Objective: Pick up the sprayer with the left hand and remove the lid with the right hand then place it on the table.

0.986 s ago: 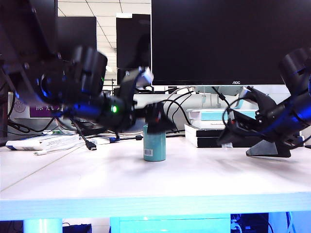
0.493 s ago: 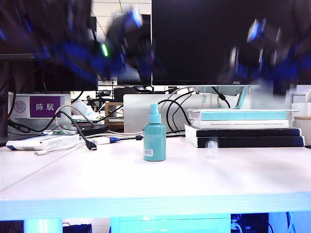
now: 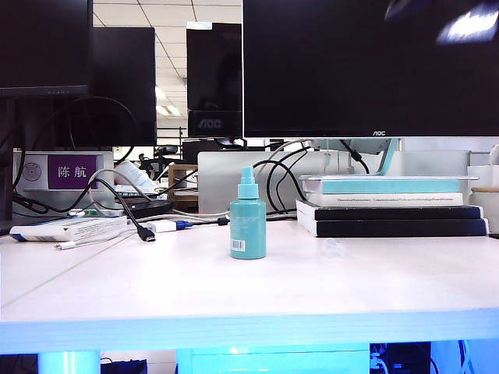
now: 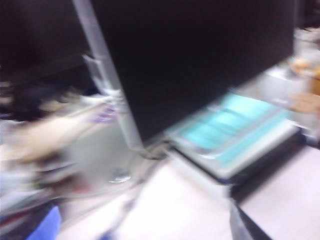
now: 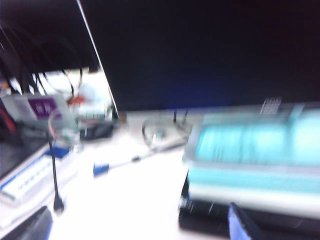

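The teal sprayer [image 3: 248,224] stands upright on the table [image 3: 156,288], its nozzle bare. The clear lid [image 3: 331,248] lies faintly visible on the table to its right, in front of the books. Neither arm is near them in the exterior view; only a pale blur [image 3: 468,22] shows at the top right corner. In the blurred left wrist view my left gripper [image 4: 142,227] is open, its fingertips [image 4: 245,225] far apart with nothing between. My right gripper [image 5: 140,227] is open too, with only fingertips [image 5: 242,225] showing. Both wrist views miss the sprayer.
A stack of books [image 3: 394,206] lies at the right behind the lid. Large black monitors [image 3: 366,62] stand at the back. Cables [image 3: 129,218] and a white box [image 3: 66,228] lie at the left rear of the table.
Both arms have swung up and away from the sprayer, out of the exterior view. The lid, a blur above the table half a second ago, now rests on it.
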Tool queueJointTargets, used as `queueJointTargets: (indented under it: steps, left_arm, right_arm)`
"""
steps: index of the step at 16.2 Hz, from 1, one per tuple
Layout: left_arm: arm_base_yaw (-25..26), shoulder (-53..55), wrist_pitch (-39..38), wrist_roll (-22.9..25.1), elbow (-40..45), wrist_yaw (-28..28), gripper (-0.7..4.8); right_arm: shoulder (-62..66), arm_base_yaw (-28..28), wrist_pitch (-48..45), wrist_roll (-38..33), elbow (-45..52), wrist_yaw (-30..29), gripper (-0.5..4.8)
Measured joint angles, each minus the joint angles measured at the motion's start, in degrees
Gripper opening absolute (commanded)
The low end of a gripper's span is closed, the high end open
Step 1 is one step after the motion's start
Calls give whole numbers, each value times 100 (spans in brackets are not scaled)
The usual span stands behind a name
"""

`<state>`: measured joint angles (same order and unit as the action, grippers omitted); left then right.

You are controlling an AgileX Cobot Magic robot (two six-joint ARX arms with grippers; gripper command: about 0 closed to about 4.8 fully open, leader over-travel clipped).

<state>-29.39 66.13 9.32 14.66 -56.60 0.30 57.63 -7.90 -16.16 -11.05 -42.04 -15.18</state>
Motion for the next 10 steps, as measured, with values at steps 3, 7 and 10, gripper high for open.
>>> queueJointTargets:
  steps: [3, 7, 10]
  left_arm:
    - [0, -1578, -667, 433, 164, -870, 479]
    - [0, -3241, -1088, 988, 935, -1550, 479]
    - [0, -4162, -1958, 828, 1871, -1926, 307]
  right_arm:
    - [-1408, 0, 568, 468, -7, 595, 479]
    - [-2828, 2, 1814, 686, 170, 1456, 437]
    - [-3799, 0, 2048, 660, 848, 1506, 114]
